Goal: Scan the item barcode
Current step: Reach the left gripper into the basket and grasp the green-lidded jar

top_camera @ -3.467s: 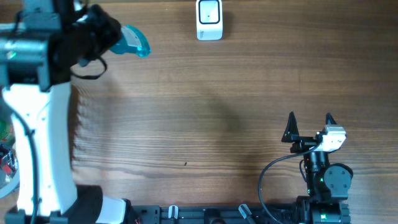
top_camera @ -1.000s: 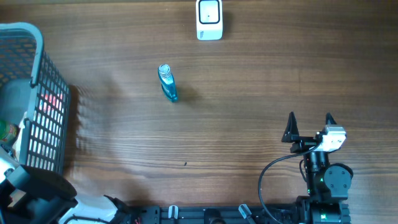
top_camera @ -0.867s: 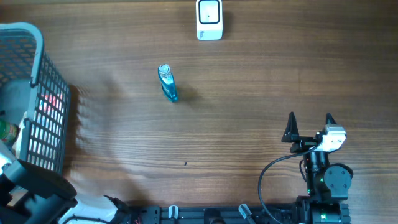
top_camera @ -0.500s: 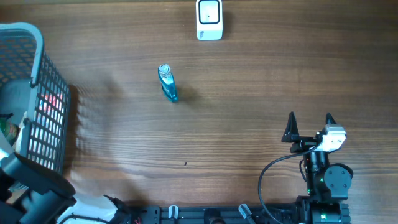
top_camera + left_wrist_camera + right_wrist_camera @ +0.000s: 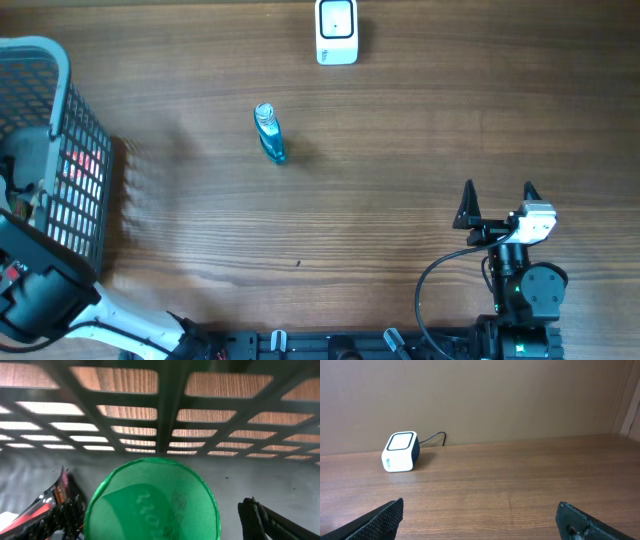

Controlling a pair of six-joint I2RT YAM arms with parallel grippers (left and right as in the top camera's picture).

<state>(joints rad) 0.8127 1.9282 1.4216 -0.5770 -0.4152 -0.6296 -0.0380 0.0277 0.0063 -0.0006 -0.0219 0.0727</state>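
Note:
A small blue bottle stands on the wooden table, left of centre, with no gripper touching it. The white barcode scanner stands at the far edge; in the right wrist view the scanner is far ahead on the left. My left arm reaches into the grey mesh basket. In the left wrist view my left gripper is open, with a green round-topped item between its fingers, not clamped. My right gripper rests open and empty near the front right.
The basket's mesh wall rises close in front of the left wrist camera. A red and black packet lies beside the green item. A black cable loops by the right arm's base.
3.5 s ago the left arm was at the back left by the blue bottle; the bottle now stands on the table. Over the last second the arm pushed further into the basket. Right arm unmoved.

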